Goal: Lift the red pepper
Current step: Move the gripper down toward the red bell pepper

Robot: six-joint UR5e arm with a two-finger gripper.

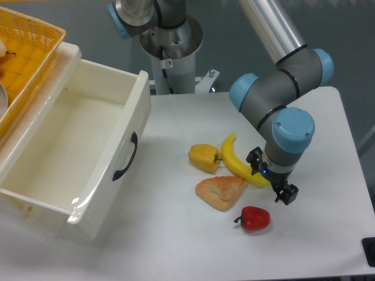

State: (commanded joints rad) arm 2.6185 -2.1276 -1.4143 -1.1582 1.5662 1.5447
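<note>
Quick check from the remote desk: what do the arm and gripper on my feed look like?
The arm has grey rounded joint housings with light blue end caps and a silver metal tube link. Its gripper is small and black, with a tiny blue light near the wrist. The base column behind is silver-grey, with a small red-and-white sticker.

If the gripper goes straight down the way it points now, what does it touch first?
Probably the bare table, close beside the banana. The gripper points down, between the banana and the red pepper. Depth is unclear from one view, so it may graze the banana's end.
</note>
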